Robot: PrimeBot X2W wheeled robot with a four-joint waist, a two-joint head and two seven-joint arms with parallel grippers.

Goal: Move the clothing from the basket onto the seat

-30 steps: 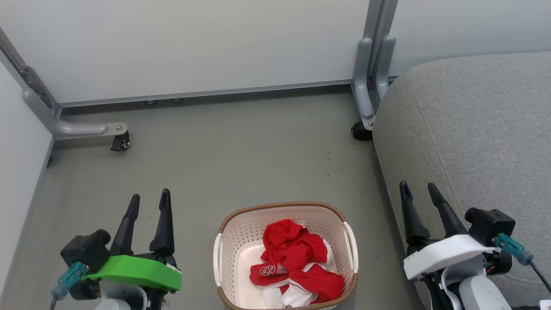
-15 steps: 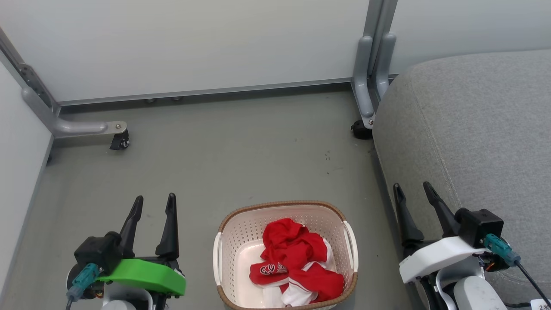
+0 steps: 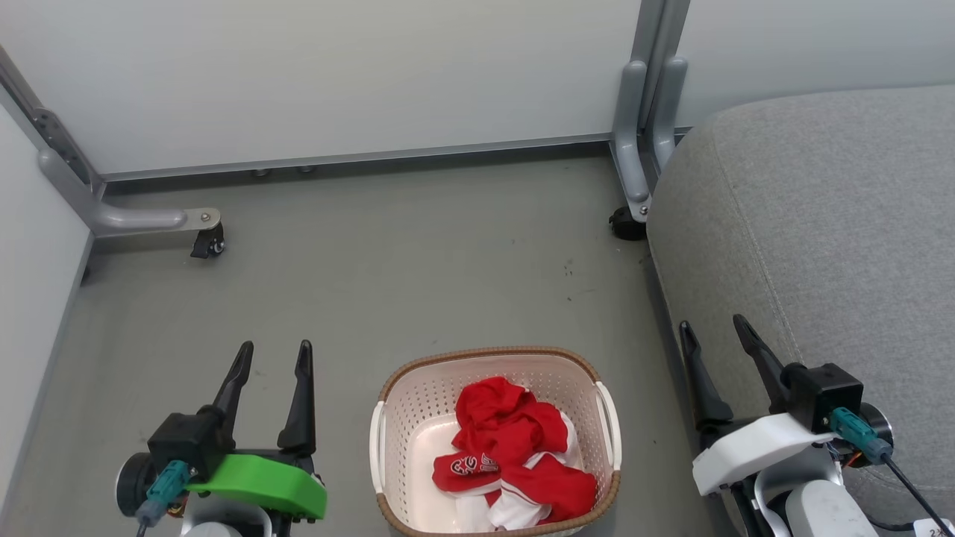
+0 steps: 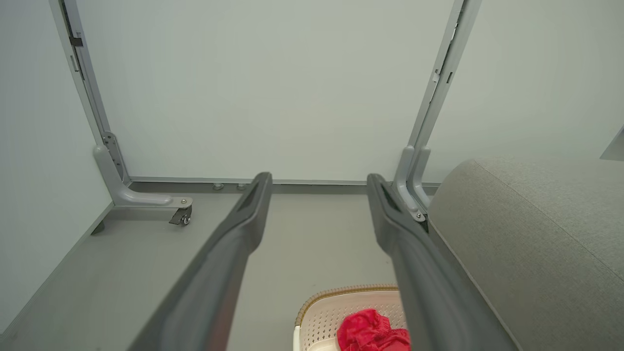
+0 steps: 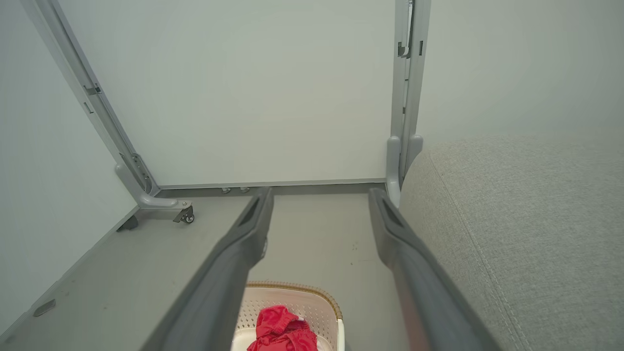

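Inside the basket [image 3: 485,350], the clothing [image 3: 515,440] is judged soft and light — best pinched at the raised red fold. Fingers of left gripper [image 3: 275,344] and right gripper [image 3: 710,322] are spread, empty.

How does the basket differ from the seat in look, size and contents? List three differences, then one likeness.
The basket is cream perforated plastic with a brown rim; the seat is grey fabric. The basket is far smaller than the seat. The basket holds the red and white clothing; the seat's visible surface bears none. Both have rounded corners.
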